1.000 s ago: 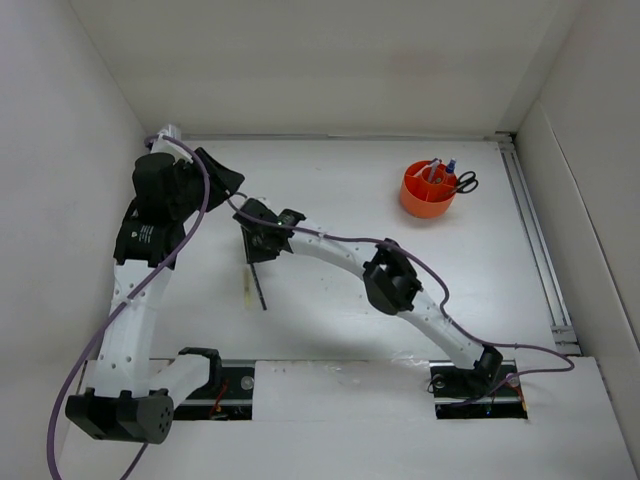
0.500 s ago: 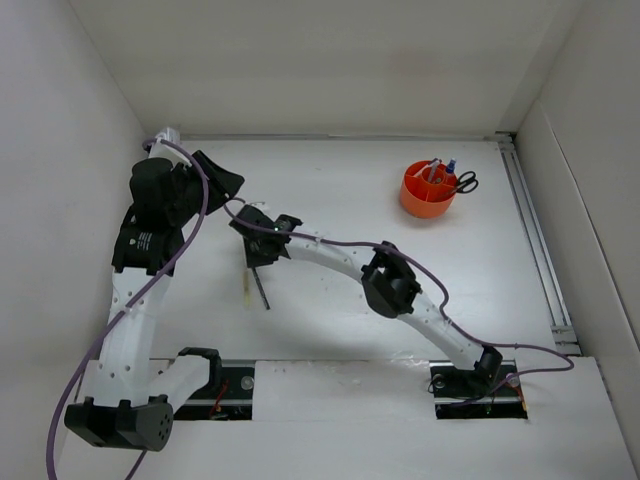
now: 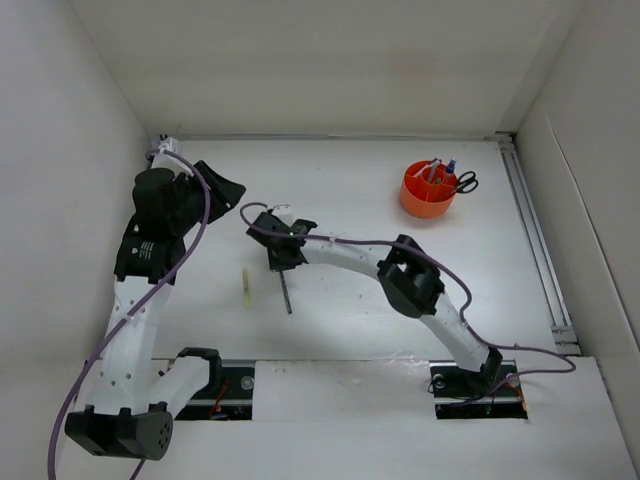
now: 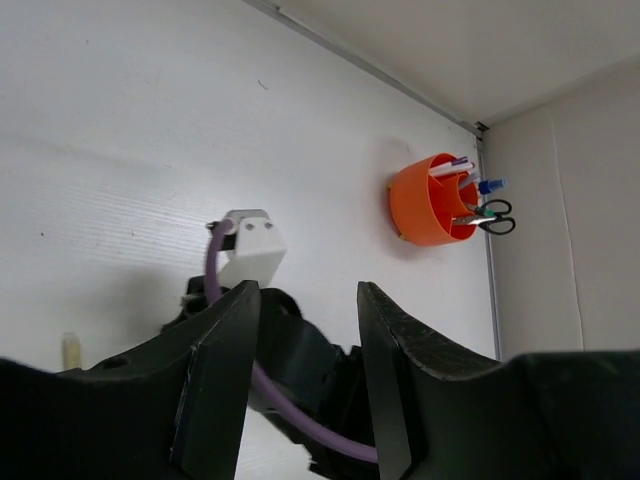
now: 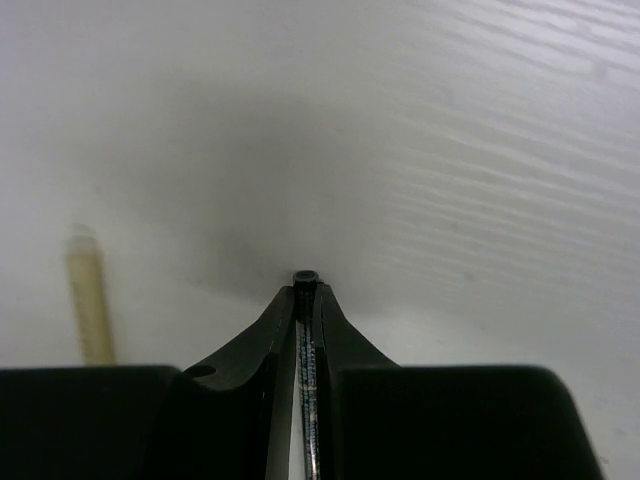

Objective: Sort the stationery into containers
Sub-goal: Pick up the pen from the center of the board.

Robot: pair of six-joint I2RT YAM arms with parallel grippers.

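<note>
One dark pen (image 5: 306,278) is being gripped by the right end effector (image 3: 283,262), clenched on it. One pale yellow stick (image 3: 246,284) is being supported by the desk (image 3: 340,175) near its left. Three pens (image 4: 450,167) and one pair of scissors (image 4: 490,217) are being held in the single orange cup (image 3: 426,192), far right. The left end effector (image 4: 305,290) is being kept released, grasping nothing.

1. Right arm (image 3: 400,280) stretches out long and low from its base, the wrist ending well left of the orange cup (image 3: 425,195)
2. Right gripper (image 3: 283,262) points down, fingers (image 5: 250,350) pinched tight on a thin dark pen (image 3: 286,296)
3. Left arm (image 3: 140,290) stands tall, farther left of the cup, wrist folded over at the top
4. Left gripper (image 3: 225,183) faces toward the cup, fingers (image 4: 220,380) spread apart
</note>
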